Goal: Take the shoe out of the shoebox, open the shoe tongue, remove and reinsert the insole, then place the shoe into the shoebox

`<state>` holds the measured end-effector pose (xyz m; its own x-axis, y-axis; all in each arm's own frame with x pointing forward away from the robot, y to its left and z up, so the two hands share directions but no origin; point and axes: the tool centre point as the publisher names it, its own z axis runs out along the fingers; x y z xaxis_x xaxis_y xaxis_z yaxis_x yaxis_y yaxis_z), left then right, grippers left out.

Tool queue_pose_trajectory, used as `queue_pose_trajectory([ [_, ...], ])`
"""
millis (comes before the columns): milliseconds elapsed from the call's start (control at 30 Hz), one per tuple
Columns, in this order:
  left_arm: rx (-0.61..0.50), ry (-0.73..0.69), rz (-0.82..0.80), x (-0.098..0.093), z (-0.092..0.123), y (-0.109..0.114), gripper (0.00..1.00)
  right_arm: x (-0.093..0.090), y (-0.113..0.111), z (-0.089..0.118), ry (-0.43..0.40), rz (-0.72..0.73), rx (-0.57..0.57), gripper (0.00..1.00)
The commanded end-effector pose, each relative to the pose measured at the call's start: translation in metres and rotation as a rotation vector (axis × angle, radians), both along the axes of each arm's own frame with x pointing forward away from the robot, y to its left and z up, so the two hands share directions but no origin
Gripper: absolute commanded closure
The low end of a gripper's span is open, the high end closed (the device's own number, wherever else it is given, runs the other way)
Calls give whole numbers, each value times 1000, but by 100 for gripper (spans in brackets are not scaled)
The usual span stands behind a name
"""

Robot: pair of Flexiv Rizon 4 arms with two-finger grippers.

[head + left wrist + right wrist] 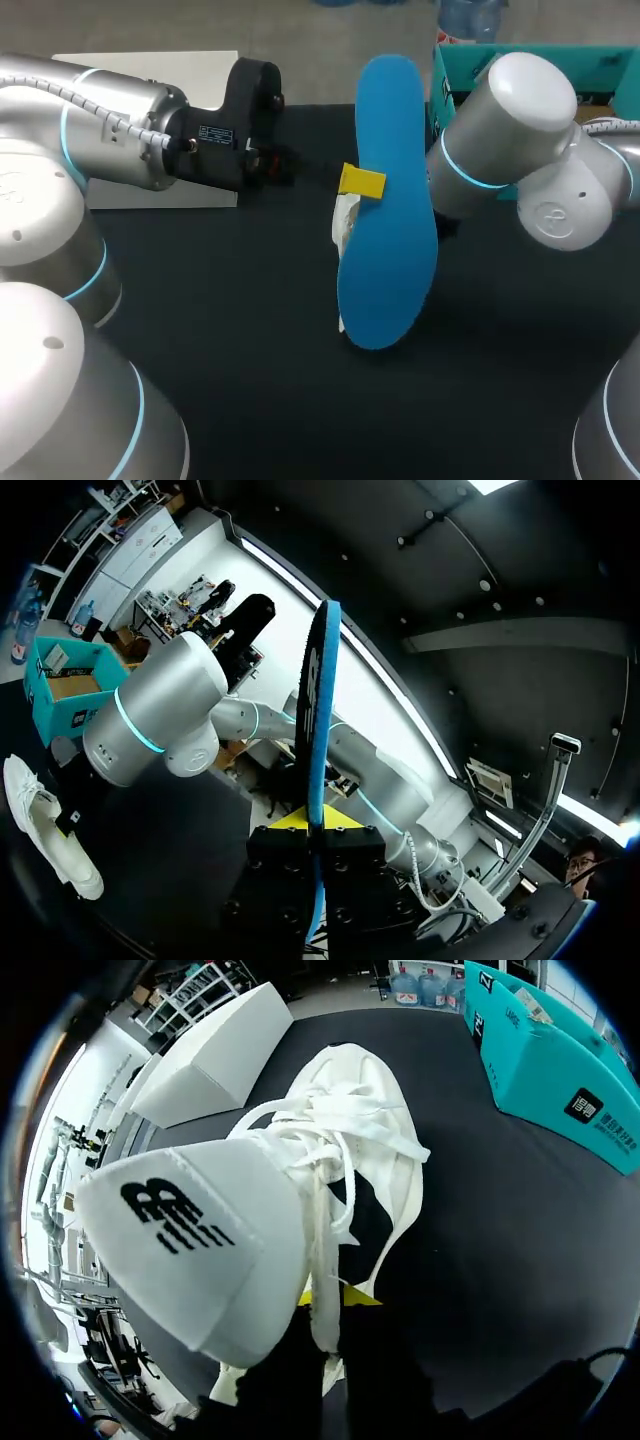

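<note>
Left gripper (316, 832) clenched on the blue insole (318, 700), pinching it near mid-length; the insole stands on edge out ahead of the fingers, both ends unsupported. Held above the table (220, 330) about its middle, sole face turned up to the head view.

Shoe (300, 1190), white, just beside and partly behind the insole. Tongue pulled up and back, laces loose across the opening. Right gripper (335, 1310) looks to be grasping the shoe by a strip of upper or lace running between its fingers. Teal shoebox (600, 65) at the far right corner, white box (150, 60) at the far left edge.

Risks, as I judge them:
- Pinched at one spot, the insole may pivot or bend once its toe meets the shoe.
- Slack laces over the mouth could snag the leading end.
- A thin hold on the shoe may slip under push-in force and let the shoe twist away.
- Both wrists work close together, so contact between them is possible.

Pose: left arm enters from the left edge, wrist near level, fingers pointing right. Right arm enters from the right, forearm angled down toward the shoe, its gripper hidden behind the insole in the head view.
</note>
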<state>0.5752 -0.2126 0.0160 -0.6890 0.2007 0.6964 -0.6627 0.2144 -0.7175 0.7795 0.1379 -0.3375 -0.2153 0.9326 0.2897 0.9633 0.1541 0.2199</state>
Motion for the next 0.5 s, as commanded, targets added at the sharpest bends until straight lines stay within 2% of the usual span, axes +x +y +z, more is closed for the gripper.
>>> queue_pose_trajectory([
  [33,0,0,2,-1,-1,-1,100,9,-4,-10,37,16,30,100],
  [500,0,0,2,-1,-1,-1,100,17,-12,-43,123,-37,75,100],
])
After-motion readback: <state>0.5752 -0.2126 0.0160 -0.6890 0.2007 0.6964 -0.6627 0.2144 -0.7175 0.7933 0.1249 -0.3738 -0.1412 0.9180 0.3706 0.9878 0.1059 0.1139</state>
